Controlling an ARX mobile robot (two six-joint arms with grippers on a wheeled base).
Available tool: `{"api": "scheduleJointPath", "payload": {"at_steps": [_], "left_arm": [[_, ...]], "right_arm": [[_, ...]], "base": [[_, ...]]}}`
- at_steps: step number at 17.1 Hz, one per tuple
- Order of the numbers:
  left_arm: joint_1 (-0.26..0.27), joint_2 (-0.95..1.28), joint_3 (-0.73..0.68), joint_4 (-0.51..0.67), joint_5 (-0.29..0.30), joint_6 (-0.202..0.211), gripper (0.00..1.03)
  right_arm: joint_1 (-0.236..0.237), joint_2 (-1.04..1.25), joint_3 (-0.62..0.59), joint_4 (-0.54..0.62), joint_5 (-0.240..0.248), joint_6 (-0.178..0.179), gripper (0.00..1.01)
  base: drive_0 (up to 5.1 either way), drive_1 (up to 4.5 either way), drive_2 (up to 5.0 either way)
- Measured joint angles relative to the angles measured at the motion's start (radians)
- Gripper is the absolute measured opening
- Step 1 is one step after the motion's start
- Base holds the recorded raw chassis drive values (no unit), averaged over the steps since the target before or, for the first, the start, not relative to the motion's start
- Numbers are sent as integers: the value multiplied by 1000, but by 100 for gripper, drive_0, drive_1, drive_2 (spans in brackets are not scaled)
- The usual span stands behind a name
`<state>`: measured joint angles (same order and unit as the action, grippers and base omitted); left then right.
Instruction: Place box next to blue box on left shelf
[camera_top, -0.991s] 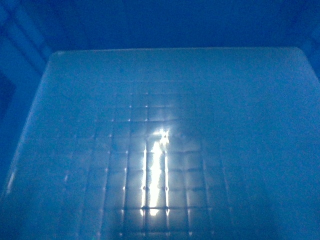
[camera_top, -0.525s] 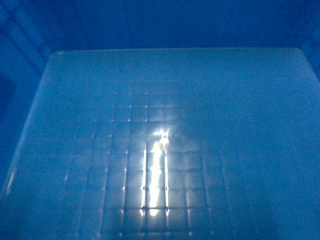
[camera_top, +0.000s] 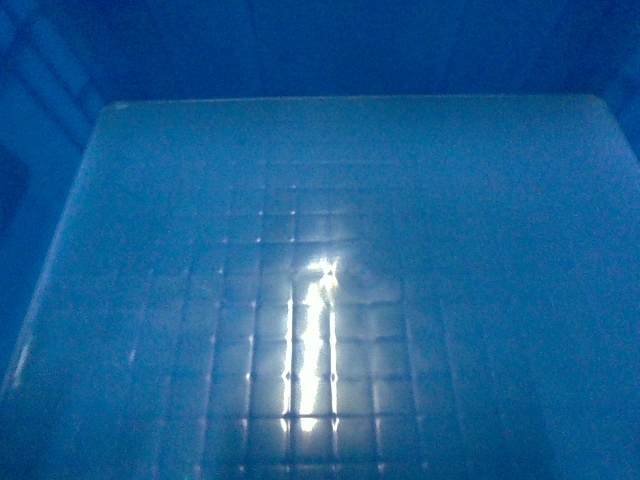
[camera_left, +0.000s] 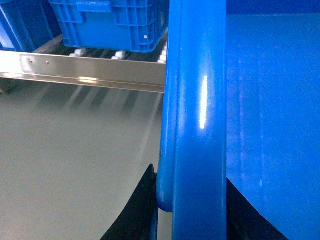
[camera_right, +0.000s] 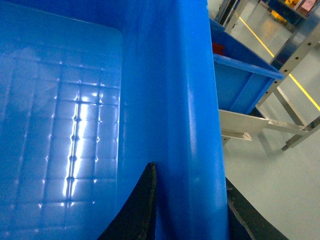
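The box's pale grid-patterned floor (camera_top: 320, 300) fills the head view, with dark blue walls around it; neither gripper shows there. In the left wrist view my left gripper (camera_left: 190, 175) is shut on the box's thick left rim (camera_left: 195, 110), one black finger on each side. My right gripper (camera_right: 189, 173) is shut on the right rim (camera_right: 185, 100) in the same way. Ahead of the left rim is the left shelf, with its metal rail (camera_left: 80, 70) and white rollers (camera_left: 120, 54). A ribbed blue box (camera_left: 110, 22) sits on it, and the held box is short of the rail.
Bare grey floor (camera_left: 65, 150) lies below the shelf rail on the left. To the right, another blue crate (camera_right: 240, 75) rests on a metal frame (camera_right: 245, 127), with a yellow floor line (camera_right: 300, 85) beyond it.
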<state>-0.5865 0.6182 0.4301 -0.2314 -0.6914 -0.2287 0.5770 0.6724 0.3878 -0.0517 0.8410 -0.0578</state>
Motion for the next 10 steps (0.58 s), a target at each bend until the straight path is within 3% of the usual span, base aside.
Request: {"api": "scheduleJointPath", "payload": {"at_steps": [10], "left_arm": [[0, 0, 0, -1, 0, 0, 19]], "right_arm": [[0, 0, -1, 0, -3, 0, 22]], "base": [[0, 0, 0]]}}
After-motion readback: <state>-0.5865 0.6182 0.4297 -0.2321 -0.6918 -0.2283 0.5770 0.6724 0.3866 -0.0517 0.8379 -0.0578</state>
